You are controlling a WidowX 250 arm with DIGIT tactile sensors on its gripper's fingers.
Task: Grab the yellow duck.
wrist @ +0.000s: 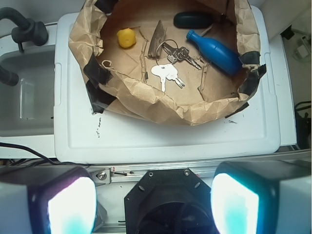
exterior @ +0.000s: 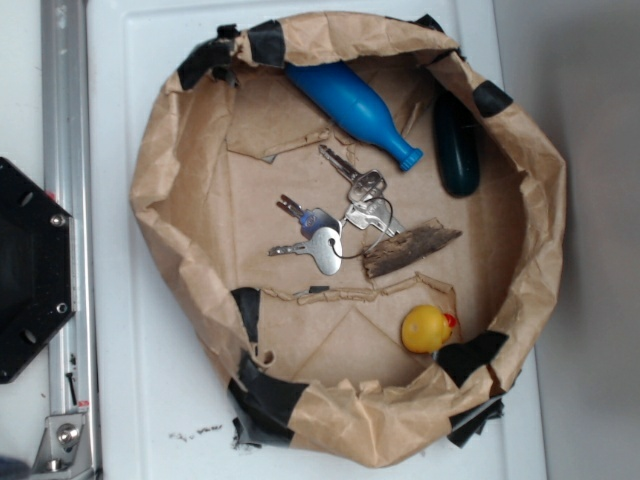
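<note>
Two fingers [wrist: 73, 207] of the gripper [wrist: 153, 207] frame the wrist view's bottom edge, spread wide, nothing between them. It hangs well back from the paper bin [exterior: 160, 170] on the white lid [wrist: 161, 139]. The yellow duck [exterior: 427, 328] sits inside by the taped wall, apart from the keys [exterior: 335, 225], wood chip [exterior: 410, 250] and blue bottle [exterior: 350, 105].

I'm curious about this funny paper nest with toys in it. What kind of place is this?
Probably a robot test bench in a lab, not a home. A taped brown paper bin sits on a white plastic lid, holding odd test items like a yellow duck and keys. A sink sits beside it.
</note>
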